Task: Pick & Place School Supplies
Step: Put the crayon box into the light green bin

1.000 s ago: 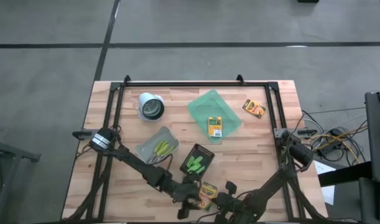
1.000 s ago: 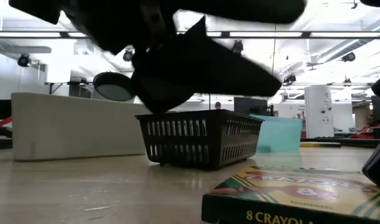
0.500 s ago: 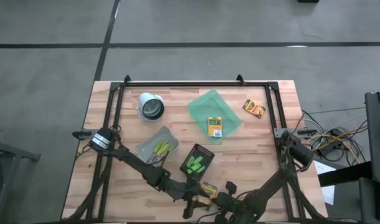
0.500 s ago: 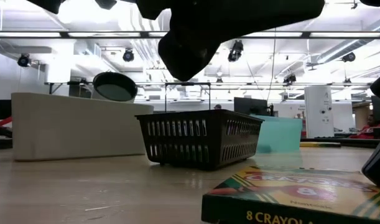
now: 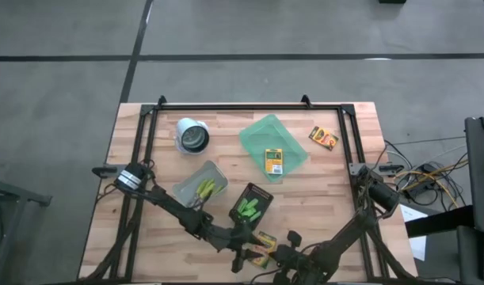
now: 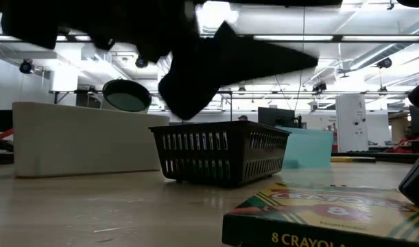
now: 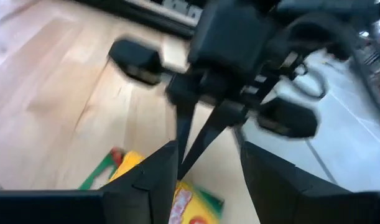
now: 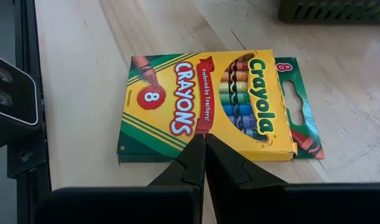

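A yellow-and-green crayon box lies flat near the table's near edge; it fills the right wrist view and shows close up in the low view. My right gripper is shut, its tips over the box's long right edge. My left gripper is open and hangs above the table just left of the box, facing the right gripper. A second crayon box lies in the green tray. A third one lies on the table's far right. My right gripper comes at the crayon box's long edge slanting down from the table's right side, fingers shut. I cannot tell whether the tips touch the box, which lies flat on the table.
A black basket holding green markers stands just beyond the box. Left of it is a clear bin with yellow-green tools. A white cup stands at the far left. A black frame borders the work area.
My left gripper has risen above the near edge, then dipped again and turned, staying beside the crayon box. The box has kept its place.
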Motion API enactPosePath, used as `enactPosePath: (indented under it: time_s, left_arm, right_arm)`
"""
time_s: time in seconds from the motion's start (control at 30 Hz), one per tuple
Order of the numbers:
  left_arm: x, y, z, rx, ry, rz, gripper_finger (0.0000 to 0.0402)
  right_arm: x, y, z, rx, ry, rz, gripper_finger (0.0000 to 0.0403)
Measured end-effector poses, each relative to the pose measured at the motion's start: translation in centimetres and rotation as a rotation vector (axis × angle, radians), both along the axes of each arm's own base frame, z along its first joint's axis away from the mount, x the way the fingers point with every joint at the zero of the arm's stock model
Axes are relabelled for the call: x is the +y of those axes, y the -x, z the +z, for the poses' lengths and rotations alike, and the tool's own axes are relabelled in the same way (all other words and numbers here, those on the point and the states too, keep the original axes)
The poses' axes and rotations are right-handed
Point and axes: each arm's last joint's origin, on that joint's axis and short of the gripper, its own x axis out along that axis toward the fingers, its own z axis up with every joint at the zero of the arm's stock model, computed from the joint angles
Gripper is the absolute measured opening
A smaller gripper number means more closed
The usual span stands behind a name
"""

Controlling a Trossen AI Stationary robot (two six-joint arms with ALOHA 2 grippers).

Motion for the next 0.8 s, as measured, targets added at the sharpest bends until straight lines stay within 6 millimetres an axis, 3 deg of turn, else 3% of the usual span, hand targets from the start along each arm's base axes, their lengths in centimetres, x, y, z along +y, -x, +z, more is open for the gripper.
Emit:
enactPosePath:
  time_s: [0.5, 0.8]
  left_arm:
    - [-0.4, 0.4, -1.7, 0.063, 0.024, -0.003, 0.0181]
    - [-0.9, -0.1, 0.0, -0.013, -0.031, -0.030, 0.0181]
  right_arm:
    - [-0.2, -0.2, 0.0, 0.007, 0.013, 0.009, 0.0008]
    - [-0.2, -0.2, -0.1, 0.008, 0.015, 0.008, 0.0008]
